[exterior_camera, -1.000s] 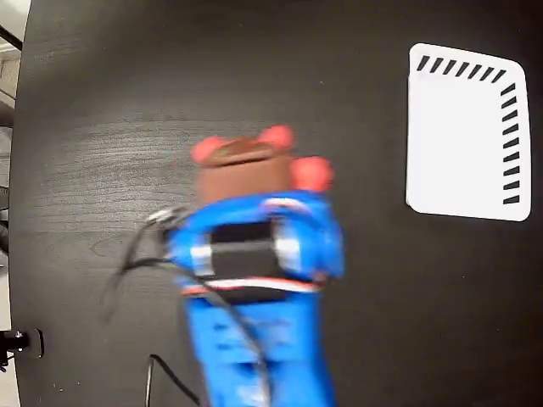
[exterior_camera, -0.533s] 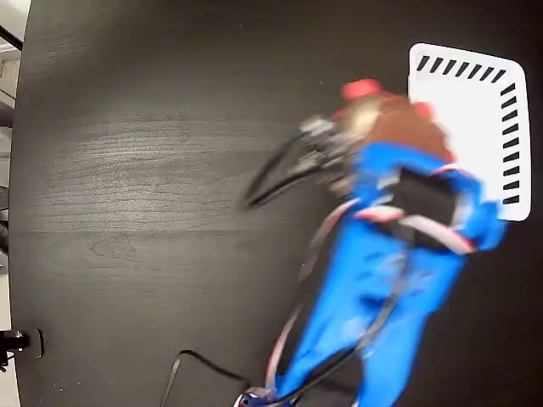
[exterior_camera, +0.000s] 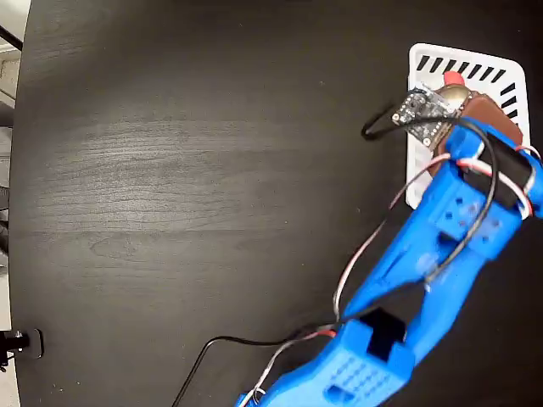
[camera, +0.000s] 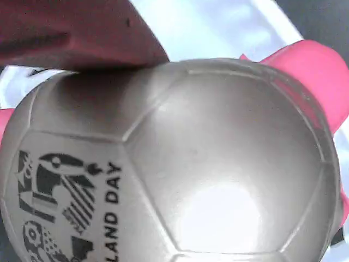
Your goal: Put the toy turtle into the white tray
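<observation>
In the fixed view my blue arm reaches up to the right, and my gripper (exterior_camera: 463, 96) hangs over the upper part of the white tray (exterior_camera: 422, 146). It is shut on the toy turtle (exterior_camera: 456, 81), of which only a red bit and a sliver of gold shell show past the brown jaw. In the wrist view the toy turtle (camera: 207, 174) fills the picture. Its shiny domed shell carries a black print, and a pink leg sticks out at the right. A dark red finger (camera: 82, 33) presses on the shell from the upper left. The white tray (camera: 218, 24) lies behind.
The dark wood tabletop (exterior_camera: 187, 170) spreads left of the tray, with its left edge near the picture's border. A small circuit board (exterior_camera: 424, 108) with a black cable rides on the wrist. More cables (exterior_camera: 254, 343) trail from the arm at the bottom.
My arm has swung from the table's middle to the right, carrying the turtle with it. The gripper now hangs over the tray rather than at its left edge.
</observation>
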Controlling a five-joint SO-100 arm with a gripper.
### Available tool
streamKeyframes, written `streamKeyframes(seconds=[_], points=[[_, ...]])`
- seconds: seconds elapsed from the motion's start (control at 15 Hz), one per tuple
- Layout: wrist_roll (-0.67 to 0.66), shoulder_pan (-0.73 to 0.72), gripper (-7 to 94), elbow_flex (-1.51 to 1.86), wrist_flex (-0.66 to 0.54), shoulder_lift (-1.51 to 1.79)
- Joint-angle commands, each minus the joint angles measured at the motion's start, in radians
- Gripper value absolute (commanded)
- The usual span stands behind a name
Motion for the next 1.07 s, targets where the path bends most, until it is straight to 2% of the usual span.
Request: streamKeyframes(seconds=[0.0, 0.13, 0.27, 0.4, 0.47, 0.73, 0.8, 1.0], points=[[0.021, 0.035, 0, -0.092, 0.035, 0.025], [0.02, 0.051, 0, -0.126, 0.034, -0.031], [0.018, 0.072, 4, -0.137, 0.009, -0.067], [0.008, 0.091, 17, -0.143, -0.002, -0.097], [0.002, 0.097, 28, -0.163, -0.002, -0.115], [-0.003, 0.106, 59, -0.175, -0.003, -0.155], [-0.002, 0.106, 61, -0.173, -0.003, -0.156], [-0.006, 0.103, 61, -0.169, 0.002, -0.156]])
